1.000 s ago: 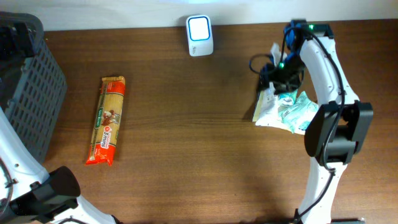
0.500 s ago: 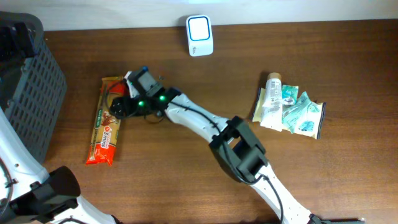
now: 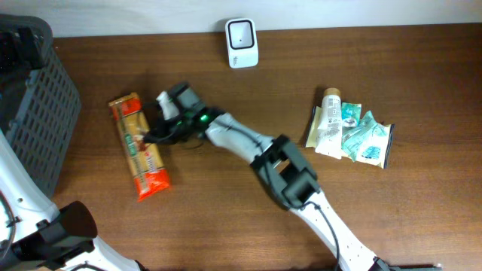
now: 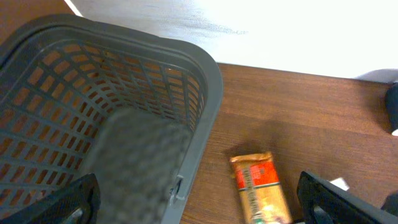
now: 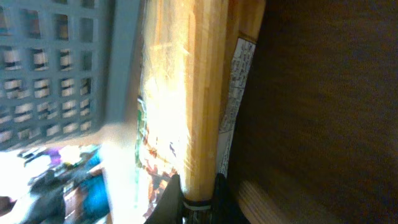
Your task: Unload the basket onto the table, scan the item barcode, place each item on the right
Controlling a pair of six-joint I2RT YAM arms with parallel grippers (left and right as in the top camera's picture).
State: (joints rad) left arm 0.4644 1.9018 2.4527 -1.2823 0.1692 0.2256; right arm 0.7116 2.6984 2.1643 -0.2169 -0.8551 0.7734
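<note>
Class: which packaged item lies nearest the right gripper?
The long orange spaghetti packet, pinched by the right gripper; the tube and teal sachets lie far off.

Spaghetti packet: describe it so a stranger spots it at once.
Start at the dark grey plastic mesh basket at the overhead view's left edge. Just right of it lies a long clear spaghetti packet with orange-red ends. It is the only long, thin pack; the white-and-teal pouches are heaped far to the right.

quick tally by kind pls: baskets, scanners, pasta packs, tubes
basket: 1
scanner: 1
pasta pack: 1
tube: 1
total: 4
</note>
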